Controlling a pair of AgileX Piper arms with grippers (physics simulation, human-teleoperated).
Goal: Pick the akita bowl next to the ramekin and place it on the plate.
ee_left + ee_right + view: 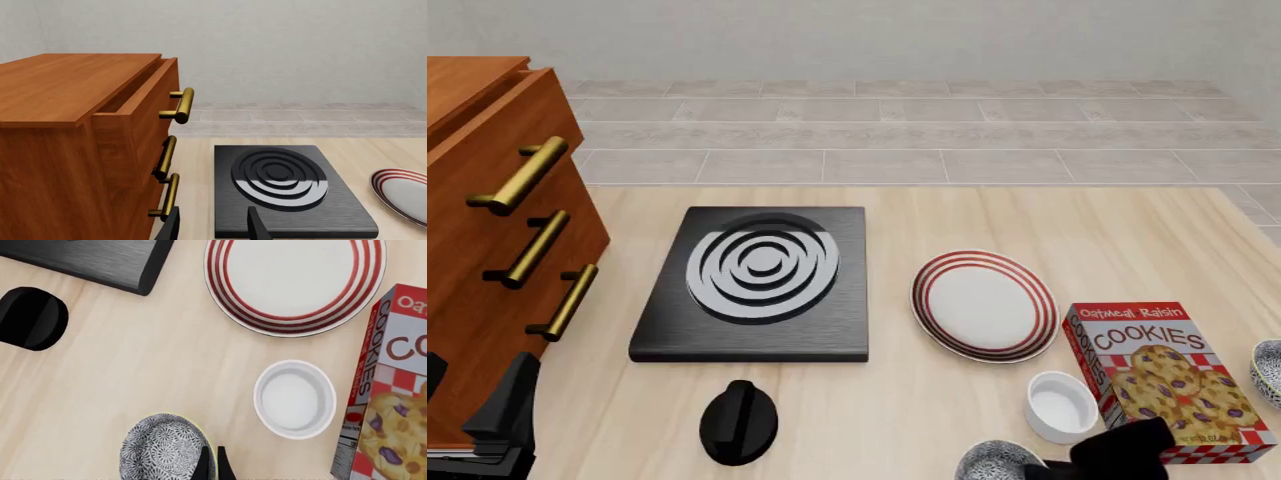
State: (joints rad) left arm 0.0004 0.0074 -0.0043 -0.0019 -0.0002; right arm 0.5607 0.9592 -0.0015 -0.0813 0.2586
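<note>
Bare tabletop lies open between the akita bowl and the plate. The ramekin sits just beside that path, with the cookie box touching or nearly touching it on the far side. A black knob and the stove stand farther left; the wooden drawer cabinet walls that edge.
</note>
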